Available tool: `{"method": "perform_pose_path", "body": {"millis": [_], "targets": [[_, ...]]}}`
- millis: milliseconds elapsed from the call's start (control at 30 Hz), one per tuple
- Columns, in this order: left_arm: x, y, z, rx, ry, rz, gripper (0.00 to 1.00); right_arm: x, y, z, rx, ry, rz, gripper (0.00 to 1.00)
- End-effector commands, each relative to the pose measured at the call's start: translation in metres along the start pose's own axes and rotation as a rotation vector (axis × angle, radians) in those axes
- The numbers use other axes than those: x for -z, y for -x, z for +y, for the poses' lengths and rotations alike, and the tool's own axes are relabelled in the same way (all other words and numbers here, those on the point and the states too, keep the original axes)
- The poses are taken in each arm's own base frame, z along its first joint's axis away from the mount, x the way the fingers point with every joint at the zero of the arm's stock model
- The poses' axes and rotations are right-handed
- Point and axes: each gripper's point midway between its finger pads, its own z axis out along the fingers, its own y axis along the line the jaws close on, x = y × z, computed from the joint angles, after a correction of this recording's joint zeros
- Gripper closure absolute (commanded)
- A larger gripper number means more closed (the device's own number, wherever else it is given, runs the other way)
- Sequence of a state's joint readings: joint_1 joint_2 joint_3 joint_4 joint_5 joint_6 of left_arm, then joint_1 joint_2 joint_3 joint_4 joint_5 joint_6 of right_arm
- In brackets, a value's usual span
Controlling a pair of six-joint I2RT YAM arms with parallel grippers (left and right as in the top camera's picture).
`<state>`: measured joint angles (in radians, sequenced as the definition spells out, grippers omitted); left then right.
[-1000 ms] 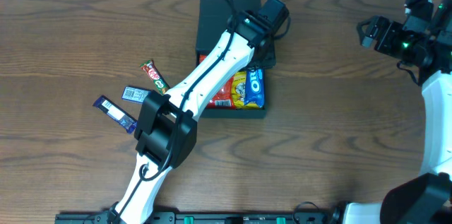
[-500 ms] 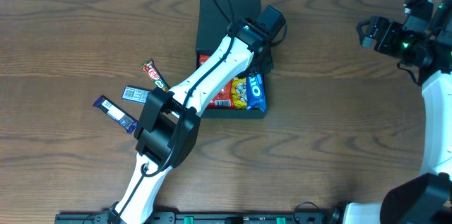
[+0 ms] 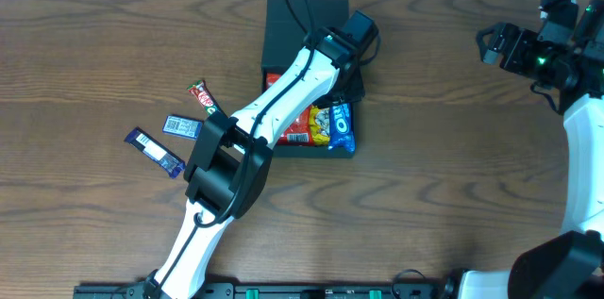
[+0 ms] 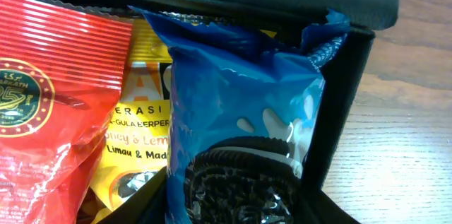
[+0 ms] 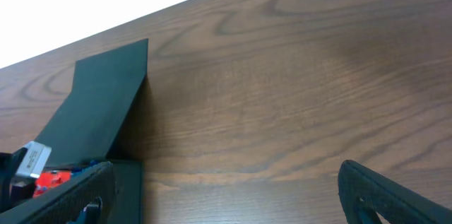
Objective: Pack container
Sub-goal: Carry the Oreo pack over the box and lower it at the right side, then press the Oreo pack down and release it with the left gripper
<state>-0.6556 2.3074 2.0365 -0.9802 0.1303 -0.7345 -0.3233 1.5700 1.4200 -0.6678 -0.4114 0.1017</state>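
The dark teal container stands mid-table with its flat lid open at the back. It holds a red packet, a yellow packet and a blue Oreo packet at its right side. My left gripper reaches into the box. In the left wrist view the gripper is shut on the Oreo packet, next to the container's right wall. My right gripper is open and empty at the far right, well away from the box; it also shows in the right wrist view.
Three loose snack bars lie left of the box: a red-green one, a blue-white one and a dark blue one. The left arm crosses over the box's left half. The right wrist view shows the lid.
The left wrist has shifted slightly, and the Oreo packet is still at the box's right side. The right arm has not moved.
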Motion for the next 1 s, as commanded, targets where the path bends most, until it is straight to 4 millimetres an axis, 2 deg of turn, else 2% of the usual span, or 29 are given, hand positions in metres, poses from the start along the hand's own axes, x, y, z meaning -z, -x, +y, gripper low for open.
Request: {"method": "perform_pose_path", "body": {"millis": [0,33,100,133,167,300,467,533,633,700,733,767,800,867,967], "targets": [[-0.006,-0.004,0.001,-0.019,-0.003,0.026,0.91,0.008,0.005,0.003,0.020,0.003,-0.022,0.01],[-0.006,-0.004,0.001,-0.019,-0.003,0.026,0.83,0.008,0.005,0.003,0.020,0.003,-0.022,0.01],[-0.006,-0.003,0.001,-0.018,-0.005,0.023,0.57,0.008,0.005,0.003,0.020,0.003,-0.022,0.01],[-0.005,-0.003,0.001,-0.017,-0.007,0.022,0.51,0.008,0.005,0.003,0.020,0.003,-0.022,0.01],[-0.004,-0.002,0.000,-0.018,-0.011,0.022,0.47,0.008,0.005,0.003,0.020,0.003,-0.022,0.01],[0.012,0.006,-0.005,-0.031,-0.044,-0.008,0.43,0.008,0.005,0.003,0.020,0.004,-0.022,0.01],[0.054,0.019,-0.020,-0.088,-0.112,-0.083,0.39,0.008,0.005,0.003,0.019,0.004,-0.021,0.01],[0.068,0.020,-0.022,-0.100,-0.129,-0.100,0.41,0.008,0.005,0.003,0.020,0.007,-0.021,0.01],[0.090,0.016,-0.021,-0.122,-0.138,-0.114,0.53,0.008,0.005,0.004,0.020,0.007,-0.021,0.01],[0.106,0.011,-0.018,-0.162,-0.139,-0.120,0.69,0.008,0.005,0.004,0.020,0.007,-0.021,0.01],[0.114,0.007,-0.017,-0.186,-0.138,-0.121,0.75,0.008,0.005,0.004,0.020,0.007,-0.021,0.01],[0.118,0.004,-0.017,-0.207,-0.137,-0.120,0.88,0.008,0.005,0.004,0.021,0.008,-0.020,0.01],[0.121,-0.001,-0.017,-0.244,-0.134,-0.117,0.94,0.008,0.005,0.004,0.021,0.008,-0.020,0.01],[0.121,-0.012,-0.017,-0.325,-0.109,-0.101,0.94,0.008,0.005,0.004,0.021,0.008,-0.020,0.01],[0.106,-0.028,-0.015,-0.411,-0.051,-0.055,0.94,0.008,0.004,0.004,0.020,0.008,-0.020,0.01]]}}
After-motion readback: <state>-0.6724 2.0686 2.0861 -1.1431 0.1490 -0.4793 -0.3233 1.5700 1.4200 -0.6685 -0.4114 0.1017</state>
